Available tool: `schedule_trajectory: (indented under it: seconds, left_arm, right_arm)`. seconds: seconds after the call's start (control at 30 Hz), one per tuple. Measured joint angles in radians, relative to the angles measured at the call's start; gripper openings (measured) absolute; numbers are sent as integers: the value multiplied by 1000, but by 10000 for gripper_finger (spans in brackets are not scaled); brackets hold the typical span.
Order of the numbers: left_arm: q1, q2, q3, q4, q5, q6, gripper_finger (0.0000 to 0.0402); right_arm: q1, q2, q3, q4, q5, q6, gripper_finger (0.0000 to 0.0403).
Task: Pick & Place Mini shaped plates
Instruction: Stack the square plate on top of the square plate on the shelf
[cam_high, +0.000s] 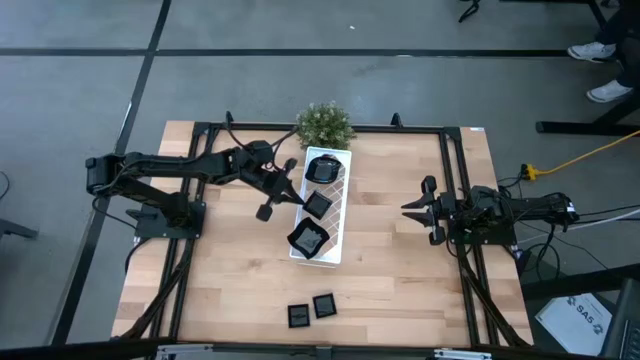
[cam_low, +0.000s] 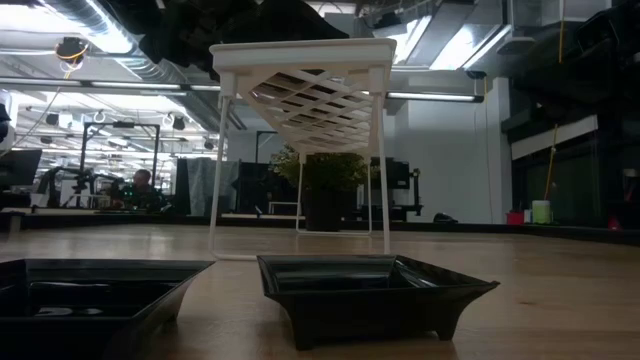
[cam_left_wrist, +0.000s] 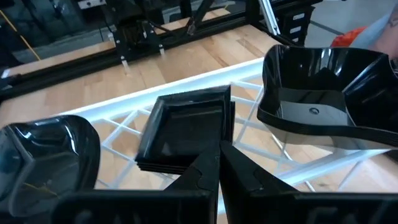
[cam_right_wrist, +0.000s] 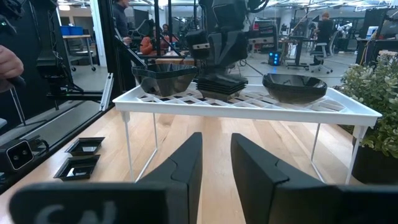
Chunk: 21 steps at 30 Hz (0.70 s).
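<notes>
Your left claw (cam_left_wrist: 219, 163) is pinched shut w/ nothing in it, right above the square plate stack (cam_high: 317, 204) mid white rack (cam_high: 340, 186). Looks like a drop just ended. Next, pull back & go for the two plates (cam_high: 311, 310) by the desk's near edge. Right claw (cam_high: 425, 210) waits half open near the right edge.

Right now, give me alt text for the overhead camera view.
A white lattice tray at the table's middle holds several black mini plates; the left tool, shut, hovers beside it. Two more plates sit near the front edge, and the right tool waits off right.
</notes>
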Motion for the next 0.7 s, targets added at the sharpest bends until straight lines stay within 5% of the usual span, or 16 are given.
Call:
schedule_trajectory:
  seconds: [0.5, 0.7]
  left_arm:
    - [-10, -21, 0, -63, 8, -65, 1]
    - [-92, -92, 0, -91, -126, -72, 1]
  right_arm:
    - [0, 0, 0, 0, 0, 0, 85]
    - [0, 0, 0, 0, 0, 0, 85]
